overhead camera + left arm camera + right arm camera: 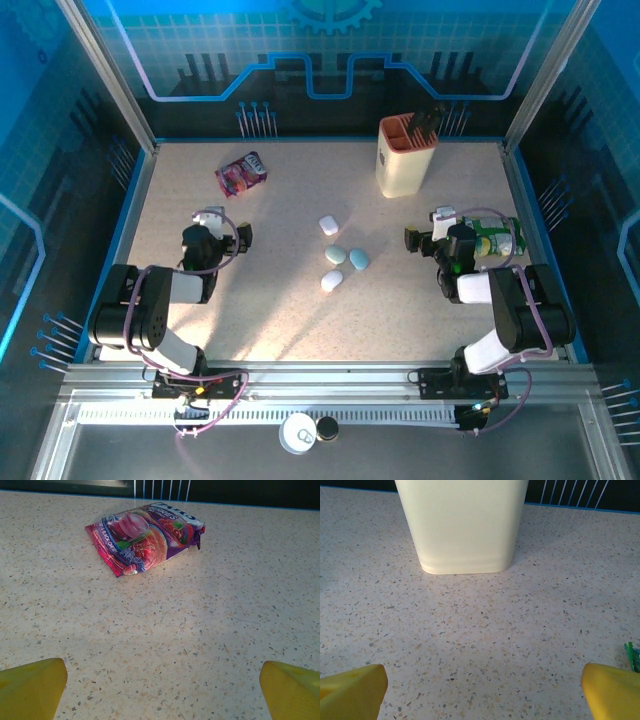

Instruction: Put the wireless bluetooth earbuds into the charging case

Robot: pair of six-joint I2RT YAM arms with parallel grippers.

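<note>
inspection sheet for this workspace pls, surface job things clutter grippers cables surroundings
surface: speckled beige tabletop, no spills seen
job's things: four pebble-shaped plastic cases, two white, two pale blue, clustered mid-table; earbuds too small to make out
clutter: purple-red foil snack pouch back left; cream plastic utensil holder back right; green packet beside right wrist
grippers: left gripper and right gripper both open, empty
cables: pale looped cables along both arms
surroundings: blue printed panels, aluminium frame

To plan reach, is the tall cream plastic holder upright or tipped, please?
Upright: the tall cream plastic holder stands on its base, mouth upward.
</note>
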